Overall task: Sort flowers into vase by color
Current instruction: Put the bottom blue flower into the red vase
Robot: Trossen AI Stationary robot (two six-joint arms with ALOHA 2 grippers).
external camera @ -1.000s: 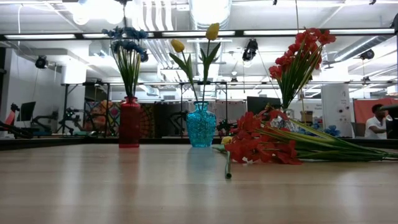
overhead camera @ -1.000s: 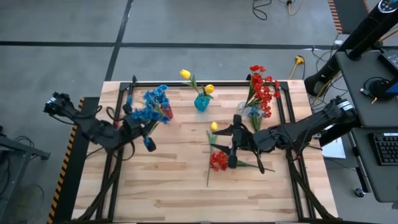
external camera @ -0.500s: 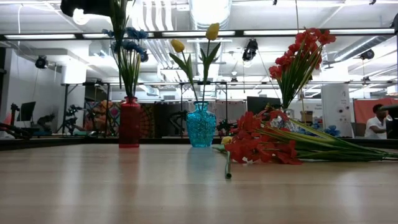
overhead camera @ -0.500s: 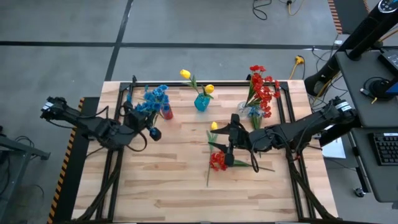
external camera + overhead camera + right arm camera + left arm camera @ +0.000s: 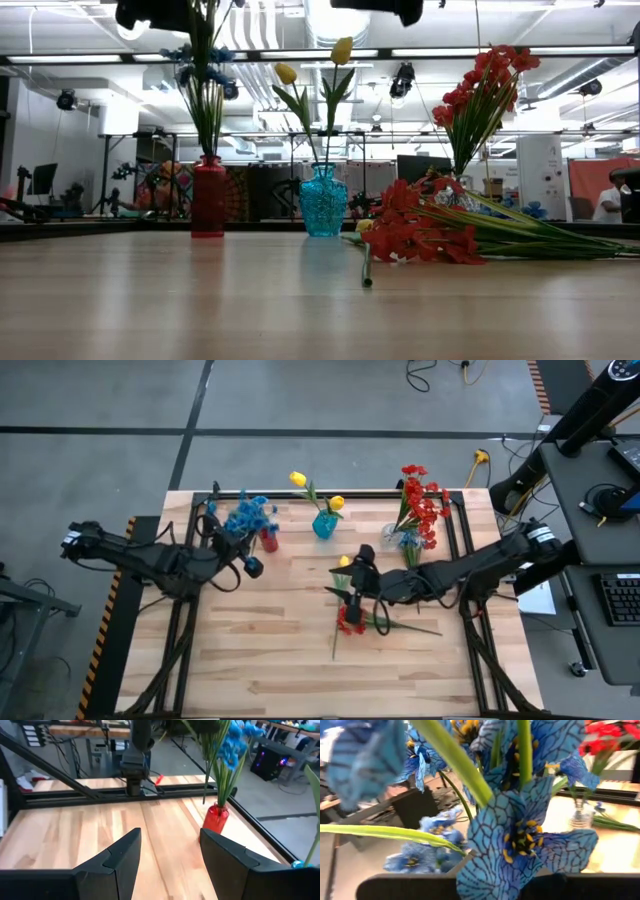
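Observation:
My left gripper hangs above the table beside the red vase, shut on a blue flower spray. In the low view its green stem runs down into the blue bunch in the red vase. My right gripper is open and holds nothing; it hovers over a red spray lying flat on the wood. A yellow tulip lies beside it. Two yellow tulips stand in the teal vase. Red sprays stand in a clear vase. My left gripper holds the blue spray by its green stem, lifted clear of the table and roughly upright over the red vase. The blooms fill the wrist view and hide the fingers, so the exact place and kind of hold do not show.
Black frame rails run along the table's left, right and far sides. The three vases stand in a row near the far edge. The red spray's long stem reaches toward the right. Bare wood lies on the near half.
My left gripper has carried the blue spray toward the far edge, to the red vase, and now shows at the top of the low view with the stem reaching into the bunch. My right gripper has moved toward the table's left, over the red spray's blooms.

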